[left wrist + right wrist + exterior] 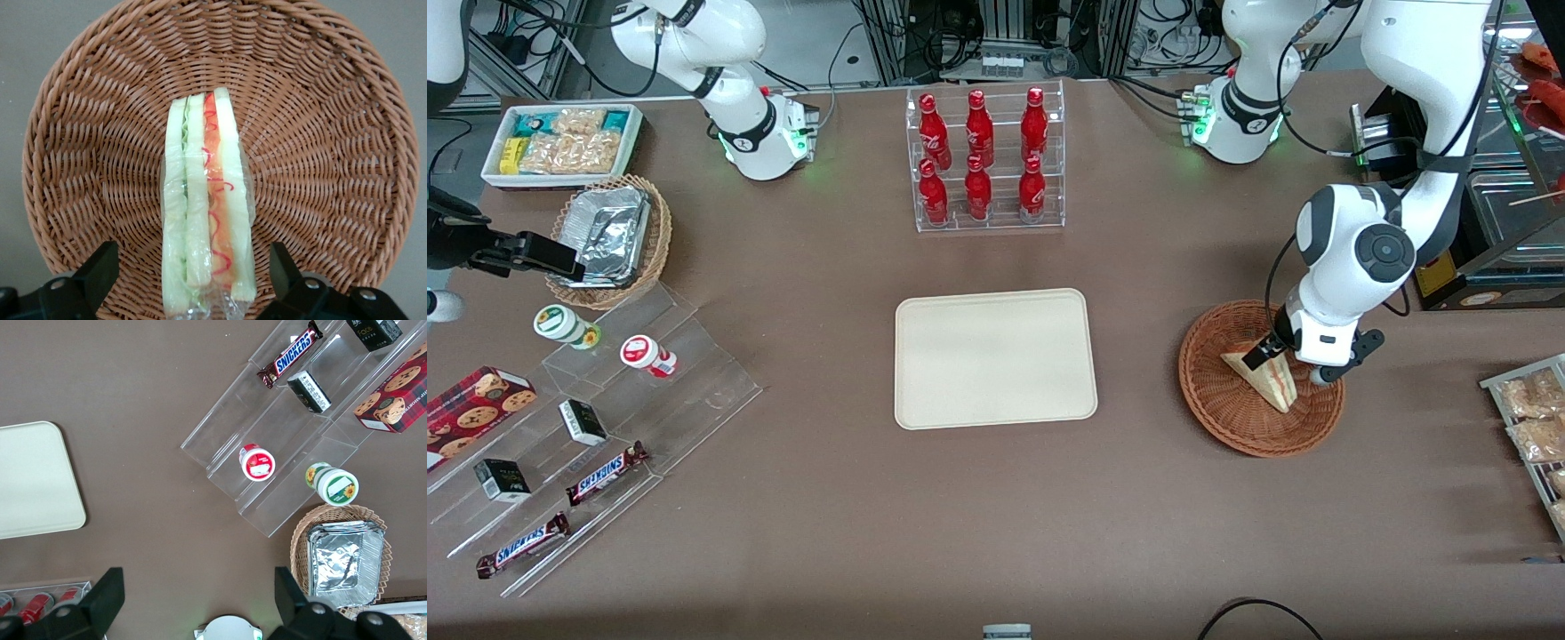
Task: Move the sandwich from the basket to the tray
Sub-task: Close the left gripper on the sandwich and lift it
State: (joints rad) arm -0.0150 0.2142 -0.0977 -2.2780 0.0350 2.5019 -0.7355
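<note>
Snickers bars (522,545) lie nearest the front camera, on a clear stepped stand (605,427) toward the parked arm's end of the table, with small dark boxes (502,480), two lidded cups (647,355) and a cookie box (476,404).

Toward the working arm's end, the left arm bends down over the basket (1227,404), its gripper (1288,360) low inside. In the wrist view the fingers (100,267) are spread, one on each side of the sandwich (207,207) and not touching it. The sandwich lies wrapped in clear film on the basket floor, cut edge up, showing pale bread, green and red-pink filling.

The table (996,524) is brown, with cables and equipment racks past its edge. The tray (994,357) sits at mid-table, well apart from the basket. Farther from the camera than the tray stands a clear rack of red bottles (983,160). A tan basket with foil trays (609,240) and a white bin of snacks (560,142) sit near the parked arm's base. A rack of snack bags (1534,427) is near the basket, at the table's end.
</note>
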